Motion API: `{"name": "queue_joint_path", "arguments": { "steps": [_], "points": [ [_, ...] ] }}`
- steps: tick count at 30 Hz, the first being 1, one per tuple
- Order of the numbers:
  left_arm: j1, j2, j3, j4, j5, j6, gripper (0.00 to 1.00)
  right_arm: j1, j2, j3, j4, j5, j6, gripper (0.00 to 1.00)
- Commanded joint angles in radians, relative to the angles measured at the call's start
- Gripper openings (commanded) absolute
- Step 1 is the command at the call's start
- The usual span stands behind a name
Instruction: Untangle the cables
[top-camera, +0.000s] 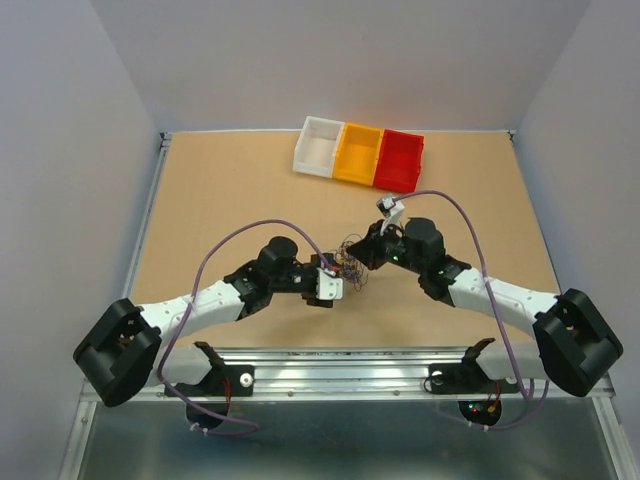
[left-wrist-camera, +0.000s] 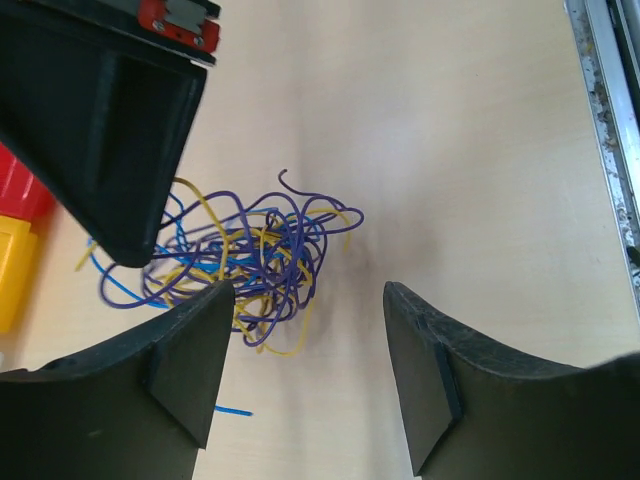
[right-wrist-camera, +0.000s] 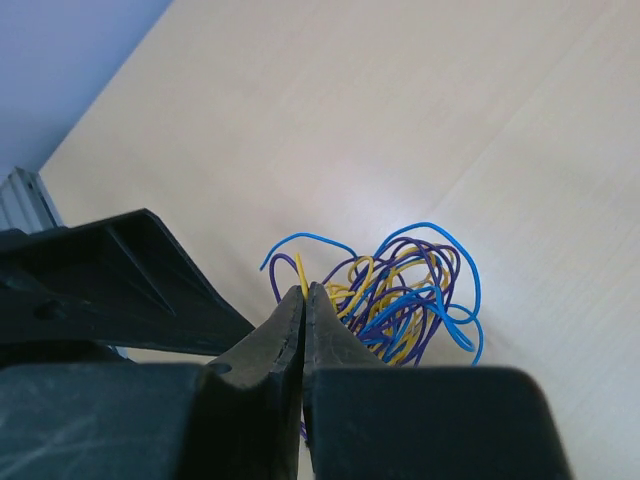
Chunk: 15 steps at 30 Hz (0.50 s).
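The cables (top-camera: 350, 262) are a small tangle of hair-thin yellow, purple and blue wires held up above the tan table, between the two grippers. My right gripper (right-wrist-camera: 305, 291) is shut on one yellow wire (right-wrist-camera: 301, 271) that sticks out at the bundle's (right-wrist-camera: 410, 300) left edge. It shows from the top (top-camera: 364, 254) at the bundle's right side. My left gripper (left-wrist-camera: 308, 292) is open and empty, with the bundle (left-wrist-camera: 240, 260) just ahead of its left finger (left-wrist-camera: 190, 350). From the top it (top-camera: 342, 278) sits at the bundle's lower left.
Three small bins stand at the table's far edge: white (top-camera: 318, 146), orange-yellow (top-camera: 358, 154) and red (top-camera: 400, 160). A short loose blue wire (left-wrist-camera: 232, 411) shows by the left finger. A metal rail (left-wrist-camera: 612, 120) runs along the near table edge.
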Motion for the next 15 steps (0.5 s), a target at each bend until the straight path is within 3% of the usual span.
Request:
{"name": "queue_joint_path", "arguments": {
  "steps": [1,5,11,13,15],
  "points": [
    [-0.046,-0.019,-0.038,0.144,-0.029,-0.012,0.72,0.009,-0.017,-0.026,0.063,0.051,0.033,0.01],
    [-0.11,0.007,-0.086,0.255,-0.149,-0.001,0.73,0.011,-0.008,-0.023,0.063,0.071,0.055,0.01],
    [-0.121,0.074,-0.101,0.374,-0.261,-0.009,0.73,0.011,-0.029,-0.04,0.087,0.083,0.086,0.01],
    [-0.135,0.139,-0.109,0.468,-0.333,0.003,0.73,0.009,-0.049,-0.043,0.089,0.082,0.089,0.0],
    [-0.136,0.232,-0.069,0.486,-0.391,0.005,0.67,0.009,-0.08,-0.044,0.086,0.092,0.098,0.0]
  ]
}}
